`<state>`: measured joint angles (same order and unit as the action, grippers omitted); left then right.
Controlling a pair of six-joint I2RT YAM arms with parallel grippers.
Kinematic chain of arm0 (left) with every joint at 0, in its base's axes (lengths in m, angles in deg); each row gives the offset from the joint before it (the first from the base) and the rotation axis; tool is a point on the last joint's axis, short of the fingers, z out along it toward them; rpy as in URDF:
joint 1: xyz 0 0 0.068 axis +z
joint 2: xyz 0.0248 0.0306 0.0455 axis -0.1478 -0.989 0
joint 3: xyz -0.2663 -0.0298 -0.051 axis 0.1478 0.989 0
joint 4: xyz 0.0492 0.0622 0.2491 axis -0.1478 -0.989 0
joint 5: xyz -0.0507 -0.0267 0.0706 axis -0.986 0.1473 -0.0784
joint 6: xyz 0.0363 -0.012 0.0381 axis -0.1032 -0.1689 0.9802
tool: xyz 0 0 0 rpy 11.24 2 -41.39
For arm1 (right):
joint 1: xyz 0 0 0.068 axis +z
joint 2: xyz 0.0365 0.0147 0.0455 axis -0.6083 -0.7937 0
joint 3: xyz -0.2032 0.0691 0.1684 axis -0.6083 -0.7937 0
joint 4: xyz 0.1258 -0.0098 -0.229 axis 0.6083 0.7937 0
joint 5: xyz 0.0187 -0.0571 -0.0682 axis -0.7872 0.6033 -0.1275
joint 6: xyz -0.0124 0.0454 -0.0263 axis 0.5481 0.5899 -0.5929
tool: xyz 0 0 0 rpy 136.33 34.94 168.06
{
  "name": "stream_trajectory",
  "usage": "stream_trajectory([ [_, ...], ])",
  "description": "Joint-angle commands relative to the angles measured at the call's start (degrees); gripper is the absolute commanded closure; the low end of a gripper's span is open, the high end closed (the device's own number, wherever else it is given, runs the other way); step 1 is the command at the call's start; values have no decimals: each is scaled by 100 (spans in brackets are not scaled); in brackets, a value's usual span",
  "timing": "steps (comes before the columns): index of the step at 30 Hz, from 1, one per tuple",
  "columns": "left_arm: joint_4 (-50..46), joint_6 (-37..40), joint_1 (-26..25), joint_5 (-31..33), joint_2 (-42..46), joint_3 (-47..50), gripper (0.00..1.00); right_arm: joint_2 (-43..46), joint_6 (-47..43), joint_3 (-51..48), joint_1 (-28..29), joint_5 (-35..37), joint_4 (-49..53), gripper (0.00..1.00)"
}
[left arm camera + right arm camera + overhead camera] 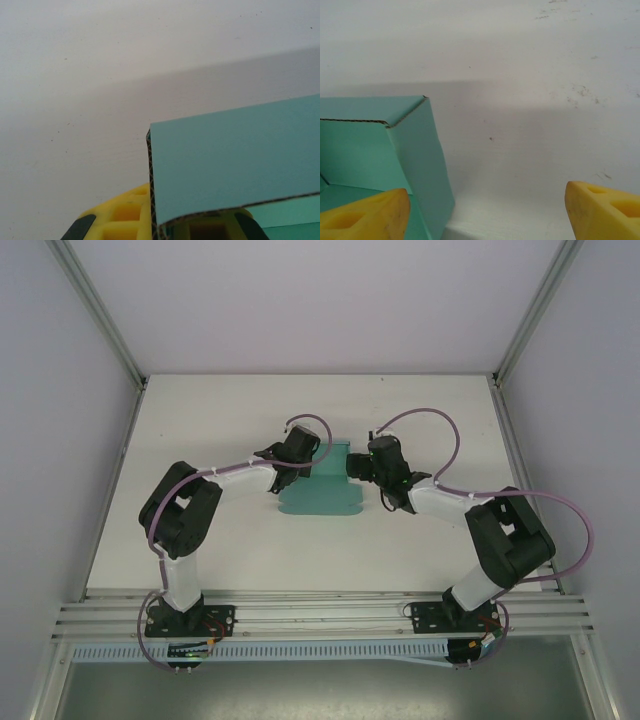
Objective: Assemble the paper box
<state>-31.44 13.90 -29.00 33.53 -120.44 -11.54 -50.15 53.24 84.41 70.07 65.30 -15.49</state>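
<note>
The box (pixel 320 498) is being shown partly built at the middle of the table (pixel 200 430). Two walls are being seen upright and meeting at a folded corner in the right wrist view, while a flat stretch with a rounded tab is being seen lying toward 6 o'clock. The folding of that stretch and the tucking of tabs are being judged as not yet done.

The left gripper (pixel 298 454) is being seen at the box's 10 o'clock. Its yellow fingers (pixel 120 220) are being held together about the edge of a raised wall, apparently pinching it. The right gripper (pixel 353 468) is being seen at 2 o'clock, spread wide and gripping nothing.

The box is being read as thin corrugated card. Its faces are matte, smooth and teal, a fluted brown core is being exposed at the cut edges, and the creases are sharp. The table is being seen as matte white, faintly scuffed.
</note>
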Motion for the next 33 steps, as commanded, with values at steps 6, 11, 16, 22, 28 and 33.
stream_trajectory([
  [6,-779,254,34,-117,-262,-251,97,177,143,272,-8,271,450,19],
  [11,-1094,522,40,-613,-378,-606,96,466,48,219,-8,453,588,19],
  [16,-1493,1296,153,-1414,-382,-952,99,1025,-66,268,-8,701,1148,16],
  [22,-2518,2993,504,-2405,-270,-1446,100,1759,25,76,-469,375,1870,14],
  [28,-3740,5242,498,-2940,-225,-1947,100,2348,84,-324,-1059,-36,2232,13],
  [33,-4784,6066,335,-2517,-954,-3147,100,2668,-110,-417,-1155,-85,2486,13],
])
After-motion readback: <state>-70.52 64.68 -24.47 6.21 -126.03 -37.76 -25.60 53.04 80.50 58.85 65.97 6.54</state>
